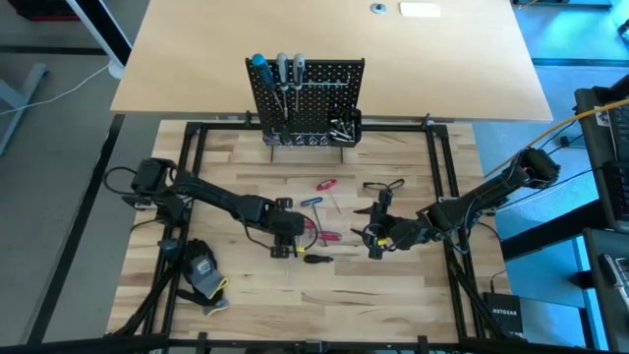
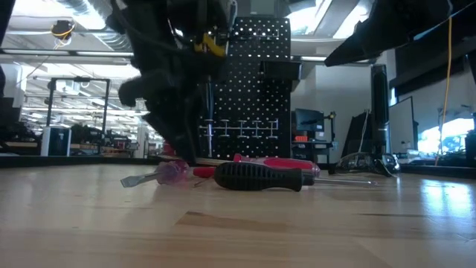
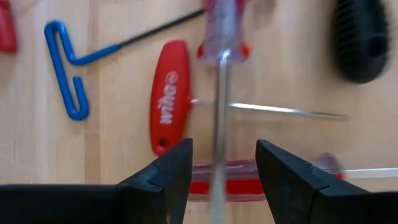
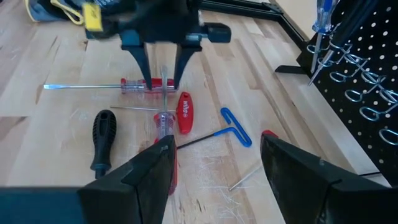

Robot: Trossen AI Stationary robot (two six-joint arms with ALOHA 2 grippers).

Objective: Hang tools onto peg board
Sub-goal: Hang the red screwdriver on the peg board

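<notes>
Jaws parted, the left gripper [image 4: 161, 79] points straight down, straddling the steel shaft of a clear-handled red-collared screwdriver [image 3: 219, 93] lying on the wooden table [image 1: 393, 295]. The right gripper [image 1: 377, 234] hovers open nearby, angled low.

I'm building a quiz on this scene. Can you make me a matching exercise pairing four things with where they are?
Things:
1. blue T-shaped hex key
2. black-handled screwdriver
3. black perforated peg board
4. black-and-yellow glove

Places:
A. upright at the table's far edge
B. beside the left arm's base
C. flat, near the red Wiha-marked handle
D. flat, the tool nearest the table's front edge

Pairs: 1-C, 2-D, 3-A, 4-B
</notes>
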